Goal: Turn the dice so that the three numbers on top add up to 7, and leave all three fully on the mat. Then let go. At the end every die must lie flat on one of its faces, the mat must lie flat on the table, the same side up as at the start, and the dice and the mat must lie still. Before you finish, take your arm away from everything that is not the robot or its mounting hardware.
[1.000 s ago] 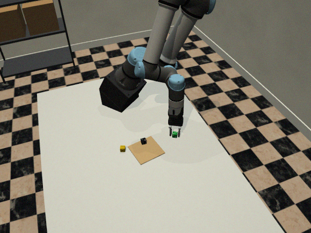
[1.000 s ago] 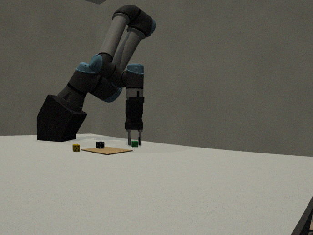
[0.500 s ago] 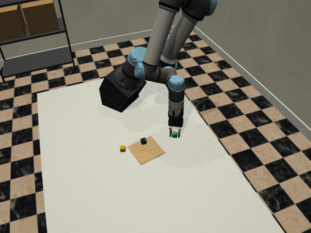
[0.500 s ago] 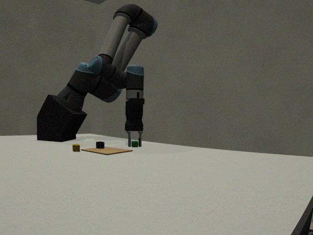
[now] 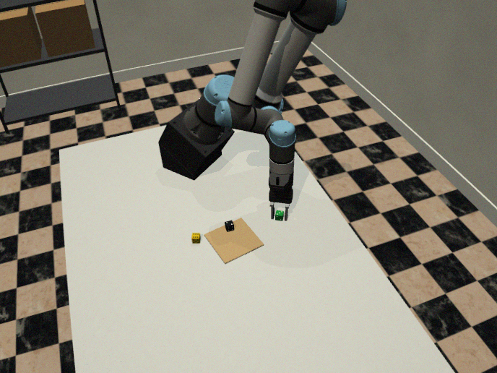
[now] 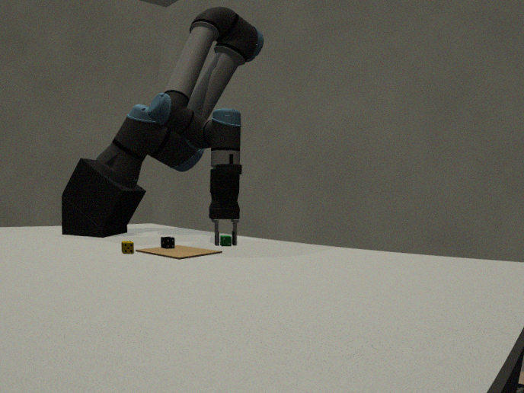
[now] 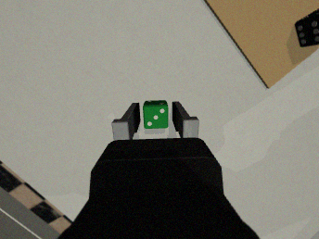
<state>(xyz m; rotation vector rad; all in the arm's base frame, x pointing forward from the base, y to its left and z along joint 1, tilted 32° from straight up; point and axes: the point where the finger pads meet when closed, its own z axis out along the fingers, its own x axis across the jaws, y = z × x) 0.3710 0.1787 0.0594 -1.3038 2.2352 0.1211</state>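
The green die [image 5: 279, 215] [image 6: 225, 241] [image 7: 156, 115] stands on the table, right of the mat in the top view; three pips show on its top in the wrist view. My gripper [image 5: 279, 219] [image 6: 225, 244] [image 7: 156, 111] points down and is open, with one finger on each side of that die and a gap at both sides. The black die [image 5: 229, 225] [image 6: 167, 242] [image 7: 309, 31] lies on the tan mat [image 5: 235, 244] [image 6: 181, 252] [image 7: 250, 42] near its back edge. The yellow die [image 5: 196, 238] [image 6: 127, 247] lies on the table, left of the mat and off it.
The white table [image 5: 160, 305] [image 6: 254, 317] bears the mat and dice. The robot's black base [image 5: 188, 150] [image 6: 97, 202] stands behind them. The table's right edge runs beyond my gripper in the top view. A shelf with boxes [image 5: 66, 29] stands at the back left.
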